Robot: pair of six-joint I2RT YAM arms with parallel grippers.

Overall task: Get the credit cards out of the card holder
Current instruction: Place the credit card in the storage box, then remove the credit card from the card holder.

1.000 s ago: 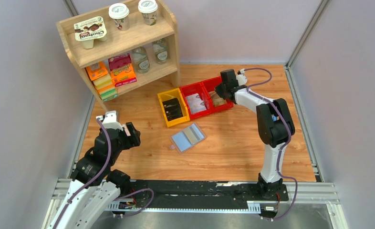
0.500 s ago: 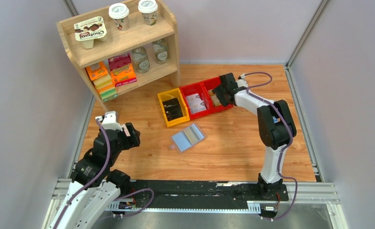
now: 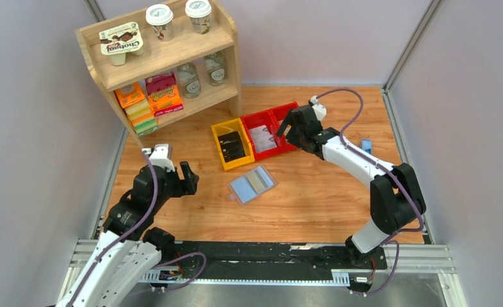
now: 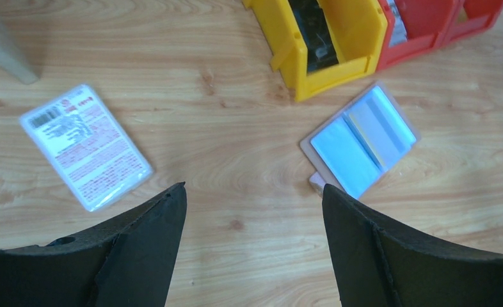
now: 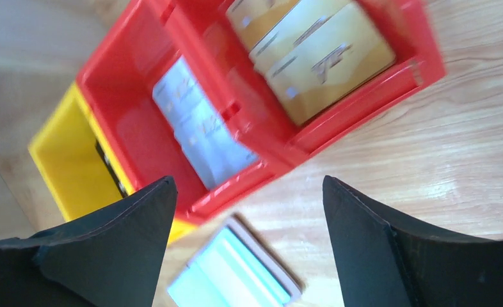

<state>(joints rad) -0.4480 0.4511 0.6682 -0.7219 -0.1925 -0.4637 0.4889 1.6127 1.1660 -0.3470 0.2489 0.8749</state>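
**Top external view: both pincers apart, card holder lying open on the tabletop**

Top external view shows the card holder (image 3: 252, 183) spread open and flat on the wooden tabletop (image 3: 313, 198), roughly at its centre and just in front of a yellow bin (image 3: 226, 124). Its pale blue inside faces up, with a beige strip along the middle. Nothing is touching it.

The left pincer (image 3: 186, 180) hangs over the tabletop to the left of the holder and well apart from it. Its wrist view shows the fingers wide apart with nothing between them, the holder (image 4: 361, 142) ahead to the right and a pink-and-white packet (image 4: 86, 146) ahead to the left.

The right pincer (image 3: 289, 133) hovers over the near edge of two red bins (image 3: 286, 148) that stand in a row with the yellow one. Its fingers are also wide apart and hold nothing. Its wrist view shows gold credit cards (image 5: 319, 54) lying in one red bin and pale cards (image 5: 201, 128) in the red bin next to the yellow one, with the holder (image 5: 233, 275) below.
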